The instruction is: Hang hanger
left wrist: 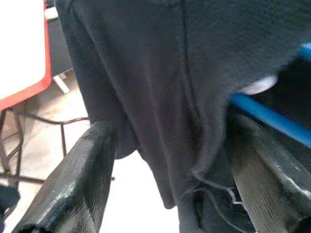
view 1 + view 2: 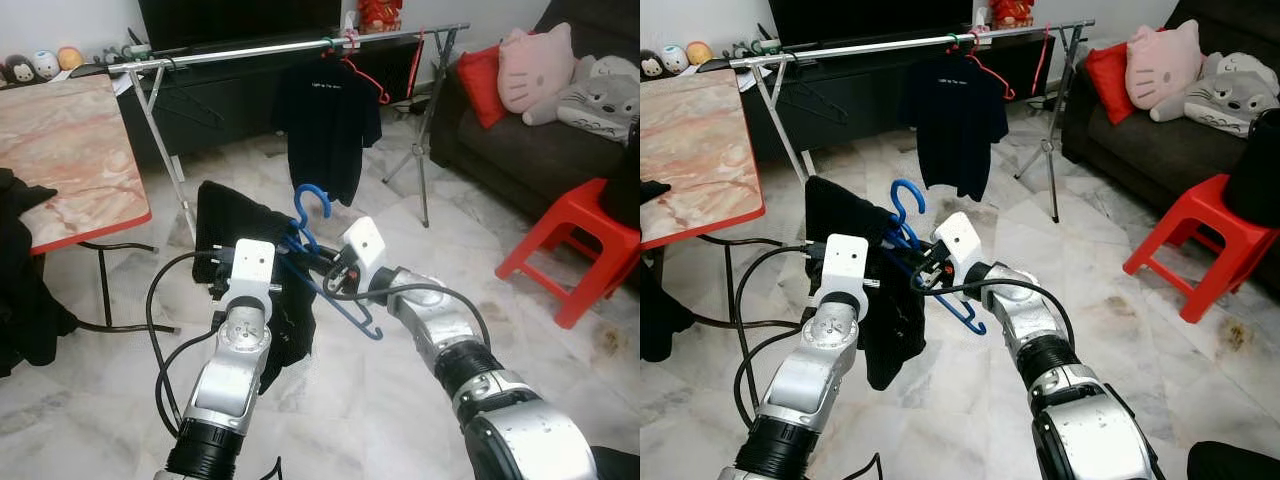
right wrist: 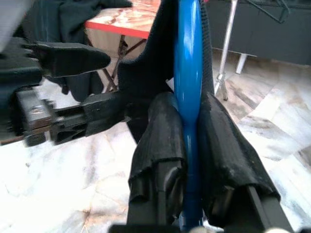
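While the marble-topped table (image 2: 70, 160) with its red edge fills the left of the frame, the work sits at the centre, low down. The left gripper (image 1: 160, 160) holds its two fingers (image 1: 73, 179) wide, on either side of the dark garment (image 2: 245, 235) without pinching it; the cloth hangs loose between them. Just right of it, the right gripper (image 3: 189, 141) is clamped tight on the blue hanger (image 2: 310, 215), its pads pressed on both sides of the blue bar. The hanger's hook points up, and the garment is draped over one end of it, seemingly only partly on.

Across the top of the frame runs the metal rail (image 2: 290, 48), well apart from the grippers, with a black T-shirt (image 2: 328, 125) already hanging from a green hanger (image 2: 365, 72). At far right stand a red stool (image 2: 575, 250) and a dark sofa (image 2: 520, 150).

The likely risk is that the garment slides off the hanger when it is lifted, since nothing pins the cloth. The hook could also miss the rail or snag the hung shirt.
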Available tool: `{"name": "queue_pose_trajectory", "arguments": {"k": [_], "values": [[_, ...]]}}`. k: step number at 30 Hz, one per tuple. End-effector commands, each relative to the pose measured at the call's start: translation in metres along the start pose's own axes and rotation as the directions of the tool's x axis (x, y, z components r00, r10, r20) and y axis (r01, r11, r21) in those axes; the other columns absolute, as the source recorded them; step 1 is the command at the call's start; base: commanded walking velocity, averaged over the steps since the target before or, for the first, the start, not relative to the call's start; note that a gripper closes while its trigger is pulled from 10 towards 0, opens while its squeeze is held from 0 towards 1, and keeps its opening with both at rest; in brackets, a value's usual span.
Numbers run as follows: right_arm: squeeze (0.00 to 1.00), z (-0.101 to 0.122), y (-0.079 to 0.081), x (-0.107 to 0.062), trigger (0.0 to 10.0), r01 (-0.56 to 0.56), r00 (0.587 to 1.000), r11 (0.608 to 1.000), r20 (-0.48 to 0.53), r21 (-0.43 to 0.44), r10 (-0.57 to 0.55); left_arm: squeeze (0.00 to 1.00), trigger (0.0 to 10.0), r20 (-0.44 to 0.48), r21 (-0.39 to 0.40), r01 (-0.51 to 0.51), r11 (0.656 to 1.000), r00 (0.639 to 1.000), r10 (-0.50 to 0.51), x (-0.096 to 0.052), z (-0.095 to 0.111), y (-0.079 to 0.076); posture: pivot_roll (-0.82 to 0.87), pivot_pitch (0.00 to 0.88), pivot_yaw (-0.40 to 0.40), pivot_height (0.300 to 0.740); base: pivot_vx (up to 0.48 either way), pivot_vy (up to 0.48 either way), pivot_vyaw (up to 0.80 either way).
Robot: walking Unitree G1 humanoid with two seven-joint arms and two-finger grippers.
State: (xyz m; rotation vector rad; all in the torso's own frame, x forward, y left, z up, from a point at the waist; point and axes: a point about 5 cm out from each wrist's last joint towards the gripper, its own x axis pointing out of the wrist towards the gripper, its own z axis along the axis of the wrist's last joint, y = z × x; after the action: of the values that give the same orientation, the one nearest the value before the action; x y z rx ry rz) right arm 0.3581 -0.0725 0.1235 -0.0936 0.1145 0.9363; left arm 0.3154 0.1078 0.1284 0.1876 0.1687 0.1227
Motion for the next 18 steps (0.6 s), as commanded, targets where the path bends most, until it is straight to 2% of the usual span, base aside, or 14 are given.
{"name": "queue_pose_trajectory", "arguments": {"k": [1, 2, 3, 4, 5, 18], "values": [[0.00, 0.0139, 0.0021, 0.0030, 0.0, -0.021, 0.998, 0.999, 0.051, -0.033, 0.023, 0.00, 10.0, 0.024, 0.005, -0.032, 0.999, 0.999, 0.032, 0.0017, 0.0057, 0.0031, -0.06, 0.000, -0.019, 0.740, 0.000, 0.000, 0.00], [0.00, 0.0139, 0.0021, 0.0030, 0.0, -0.021, 0.998, 0.999, 0.051, -0.033, 0.022, 0.00, 9.1, 0.025, 0.005, -0.035, 0.999, 0.999, 0.035, 0.0019, 0.0059, 0.0036, -0.06, 0.000, -0.019, 0.740, 0.000, 0.000, 0.00], [0.00, 0.0139, 0.0021, 0.0030, 0.0, -0.020, 0.998, 0.999, 0.050, -0.032, 0.022, 0.00, 9.1, 0.025, 0.004, -0.036, 0.999, 0.999, 0.036, 0.0019, 0.0059, 0.0039, -0.06, 0.000, -0.019, 0.740, 0.000, 0.000, 0.00], [0.00, 0.0138, 0.0021, 0.0029, 0.0, -0.020, 0.999, 0.999, 0.049, -0.034, 0.022, 0.00, 5.3, 0.025, 0.005, -0.039, 0.999, 0.999, 0.038, 0.0019, 0.0058, 0.0045, -0.06, 0.000, -0.019, 0.740, 0.000, 0.000, 0.00], [0.00, 0.0138, 0.0020, 0.0029, 0.0, -0.018, 0.999, 0.999, 0.048, -0.032, 0.020, 0.00, 0.0, 0.025, 0.007, -0.039, 0.999, 0.999, 0.039, 0.0020, 0.0056, 0.0049, -0.06, 0.000, -0.018, 0.740, 0.000, 0.000, 0.00], [0.00, 0.0134, 0.0084, 0.0040, 0.0, -0.050, 0.998, 0.998, 0.042, -0.029, 0.051, 0.00, 0.0, 0.024, 0.007, -0.051, 0.999, 0.998, 0.051, 0.0025, 0.0041, 0.0069, -0.06, 0.000, -0.017, 0.740, 0.000, 0.000, 0.00]]}}
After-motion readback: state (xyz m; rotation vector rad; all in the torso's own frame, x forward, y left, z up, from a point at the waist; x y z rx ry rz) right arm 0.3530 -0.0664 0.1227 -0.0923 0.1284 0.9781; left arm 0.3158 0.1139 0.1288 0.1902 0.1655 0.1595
